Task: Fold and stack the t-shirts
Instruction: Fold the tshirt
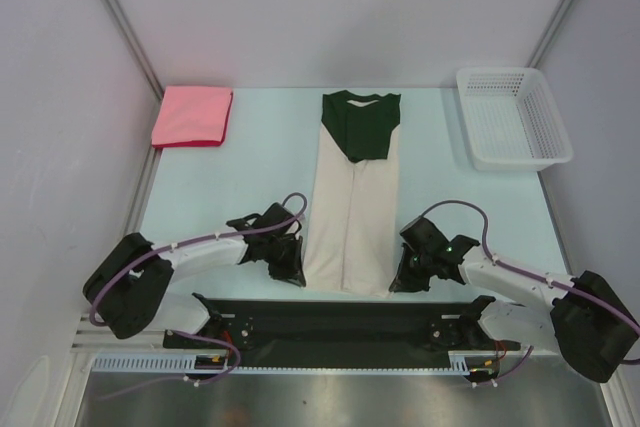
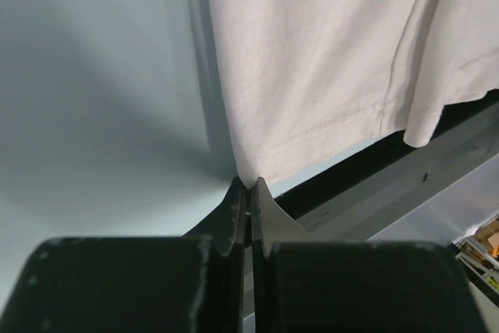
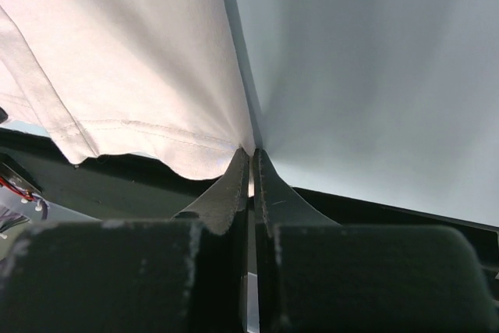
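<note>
A cream-and-dark-green t-shirt (image 1: pixel 355 197) lies as a long narrow strip down the middle of the table, green collar end at the far side. My left gripper (image 1: pixel 296 269) is shut on its near left hem corner; in the left wrist view the cream cloth (image 2: pixel 327 60) runs into the pinched fingertips (image 2: pixel 249 185). At the near right hem corner my right gripper (image 1: pixel 402 280) is shut too, with the cloth (image 3: pixel 117 52) nipped between its tips (image 3: pixel 254 152). A pink-red t-shirt (image 1: pixel 192 115), folded square, rests at the far left.
A white mesh basket (image 1: pixel 513 117) stands at the far right corner. The black base rail (image 1: pixel 340 322) of the arms runs along the near table edge, just below the shirt's hem. Grey walls close in both sides.
</note>
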### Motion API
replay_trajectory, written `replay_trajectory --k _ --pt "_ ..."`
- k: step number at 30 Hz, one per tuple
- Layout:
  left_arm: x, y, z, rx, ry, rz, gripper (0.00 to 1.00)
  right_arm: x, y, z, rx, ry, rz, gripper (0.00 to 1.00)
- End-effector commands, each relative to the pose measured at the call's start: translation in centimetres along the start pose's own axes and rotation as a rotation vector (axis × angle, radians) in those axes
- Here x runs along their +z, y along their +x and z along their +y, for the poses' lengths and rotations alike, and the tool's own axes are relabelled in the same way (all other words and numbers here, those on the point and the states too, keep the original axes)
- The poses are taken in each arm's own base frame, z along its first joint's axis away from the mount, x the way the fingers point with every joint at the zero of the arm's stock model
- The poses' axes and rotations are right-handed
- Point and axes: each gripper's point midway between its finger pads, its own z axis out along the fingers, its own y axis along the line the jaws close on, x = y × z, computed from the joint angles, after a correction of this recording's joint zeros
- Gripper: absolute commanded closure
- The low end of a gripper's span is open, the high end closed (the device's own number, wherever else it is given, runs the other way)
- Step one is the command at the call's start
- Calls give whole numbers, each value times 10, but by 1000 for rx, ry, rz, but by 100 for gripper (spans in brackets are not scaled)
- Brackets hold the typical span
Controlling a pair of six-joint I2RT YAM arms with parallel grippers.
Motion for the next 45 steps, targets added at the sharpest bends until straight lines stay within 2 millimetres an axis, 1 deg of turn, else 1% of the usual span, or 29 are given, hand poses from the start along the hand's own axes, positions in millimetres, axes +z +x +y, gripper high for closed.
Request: replay_trajectory --k 1,8,9,11,12,14,15,16,18,19,20,21,22,25,26,27,28,29,30,31,32,33,35,36,37,39,40,42,45 --pt "-6 -5 -15 7 87 -34 100 -1 8 -4 -20 3 28 100" --pt "-4 1 -23 -2 158 -24 100 -9 5 1 -15 -47 -16 100" --pt "-9 -2 -27 3 175 -43 100 -15 0 9 -21 -70 -38 100" --pt "-17 -10 -35 16 195 -80 100 -23 -10 13 -14 -82 -66 100" --pt "-27 -20 -44 24 205 -126 100 -31 -20 23 -11 -111 -93 100" --pt "-37 -35 -50 21 211 -171 100 -40 -32 27 -3 -126 -104 100" --pt "-46 -47 -59 19 228 -195 100 -42 -46 22 14 -110 -120 100" --pt "-52 -61 -59 -15 235 -222 100 -50 -57 34 8 -145 -129 100" --pt "-60 -83 -64 -32 250 -266 100 -54 -83 32 8 -142 -154 100" --pt "-66 -102 -71 -31 254 -297 100 -48 -92 29 15 -116 -129 100" --pt "-72 -119 -68 -51 251 -330 100 -54 -107 41 -2 -146 -137 100" --pt "-83 -138 -77 -42 267 -369 100 -56 -124 40 13 -142 -152 100" --pt "-77 -151 -69 -67 248 -361 100 -52 -141 42 -9 -127 -144 100" --pt "-84 -192 -74 -74 267 -401 99 -51 -178 41 -7 -119 -152 100" --pt "-72 -203 -64 -104 260 -375 100 -40 -188 38 8 -101 -125 100" --pt "-71 -215 -64 -99 263 -390 100 -45 -208 46 -3 -117 -151 100" --pt "-78 -233 -68 -85 266 -422 100 -46 -221 47 2 -129 -155 100" --pt "-73 -241 -65 -95 259 -419 100 -41 -230 47 -6 -129 -149 100" --pt "-63 -249 -60 -110 252 -407 100 -37 -248 53 -9 -136 -146 100" --pt "-65 -261 -59 -117 260 -418 100 -34 -256 54 -6 -140 -136 100" --pt "-64 -267 -60 -121 270 -419 100 -22 -262 49 2 -125 -107 100" --pt "-56 -271 -54 -137 259 -408 100 -26 -280 57 -12 -141 -129 100" --pt "-61 -284 -50 -146 261 -429 100 -22 -289 58 -4 -149 -105 100" --pt "-58 -290 -46 -164 260 -431 100 -12 -293 52 1 -137 -80 100" --pt "-60 -296 -41 -183 264 -437 100 -16 -305 59 -11 -153 -100 100" --pt "-63 -307 -43 -182 293 -446 100 -15 -313 57 -6 -152 -104 100" --pt "-58 -310 -41 -184 292 -438 100 -14 -321 59 -4 -159 -108 100" --pt "-58 -319 -46 -178 306 -437 100 -14 -325 52 18 -151 -97 100" --pt "-50 -323 -45 -193 314 -415 100 -12 -332 51 21 -161 -95 100"
